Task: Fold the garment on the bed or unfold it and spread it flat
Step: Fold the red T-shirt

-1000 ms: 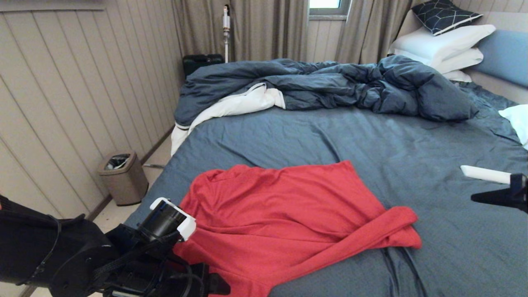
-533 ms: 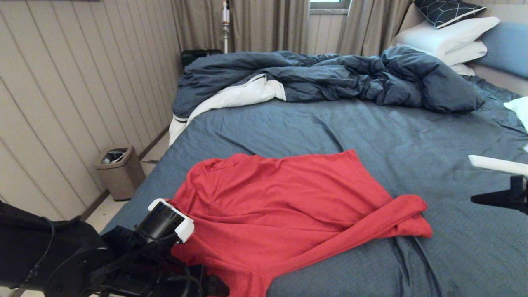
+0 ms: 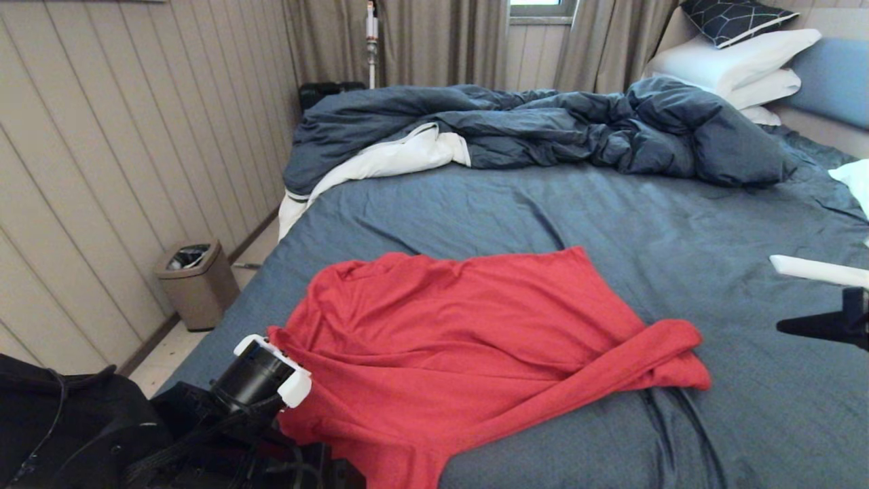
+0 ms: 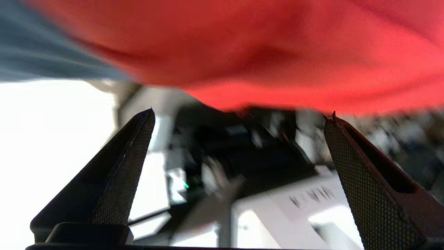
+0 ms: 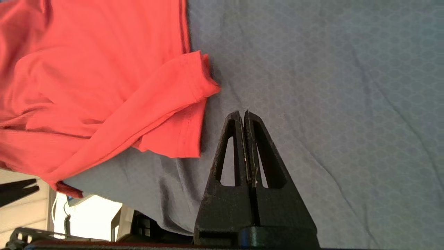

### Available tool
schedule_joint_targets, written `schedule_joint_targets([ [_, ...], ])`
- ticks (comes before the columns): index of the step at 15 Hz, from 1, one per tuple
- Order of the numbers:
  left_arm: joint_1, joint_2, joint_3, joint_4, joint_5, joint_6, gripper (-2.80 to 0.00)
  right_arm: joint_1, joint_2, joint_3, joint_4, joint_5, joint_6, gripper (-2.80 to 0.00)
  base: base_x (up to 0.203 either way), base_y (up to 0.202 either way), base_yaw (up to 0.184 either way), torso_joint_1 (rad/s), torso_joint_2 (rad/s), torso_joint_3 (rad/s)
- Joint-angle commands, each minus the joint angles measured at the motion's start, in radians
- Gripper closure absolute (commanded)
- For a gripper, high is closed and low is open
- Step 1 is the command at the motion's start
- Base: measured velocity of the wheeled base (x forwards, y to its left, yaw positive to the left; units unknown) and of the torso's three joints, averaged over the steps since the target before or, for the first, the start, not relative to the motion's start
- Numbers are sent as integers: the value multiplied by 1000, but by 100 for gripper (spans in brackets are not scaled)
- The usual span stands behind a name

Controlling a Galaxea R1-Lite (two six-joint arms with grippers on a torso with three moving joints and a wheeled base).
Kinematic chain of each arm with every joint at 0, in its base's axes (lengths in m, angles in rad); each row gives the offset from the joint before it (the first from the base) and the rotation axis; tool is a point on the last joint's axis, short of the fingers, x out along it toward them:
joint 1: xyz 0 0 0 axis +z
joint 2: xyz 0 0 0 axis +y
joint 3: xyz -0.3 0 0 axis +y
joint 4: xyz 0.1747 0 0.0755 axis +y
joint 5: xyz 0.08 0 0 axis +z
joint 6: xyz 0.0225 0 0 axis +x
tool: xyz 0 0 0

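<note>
The thin, limp red jersey T-shirt (image 3: 468,346) should drape, best pinched at its lower-left hem; left gripper (image 4: 239,114) gapes wide; right gripper (image 5: 245,116) pressed closed, empty.

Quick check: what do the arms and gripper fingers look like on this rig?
Left arm: black housing, loose black cables, black cylindrical wrist module with a white bracket. Left gripper: black tapered fingers with cross-hatched textured pads. Right gripper: matte black triangular fingers with cut-out windows.
</note>
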Motion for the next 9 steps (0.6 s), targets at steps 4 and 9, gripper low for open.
schedule_joint_targets([
  [4, -1, 37, 8, -41, 89, 3, -280, -23, 75, -4, 7, -3, 0, 0, 0, 0, 0, 0, 0, 0],
  [9, -23, 55, 6, -108, 94, -4, -280, -34, 67, -9, 15, -5, 16, 0, 0, 0, 0, 0, 0, 0],
])
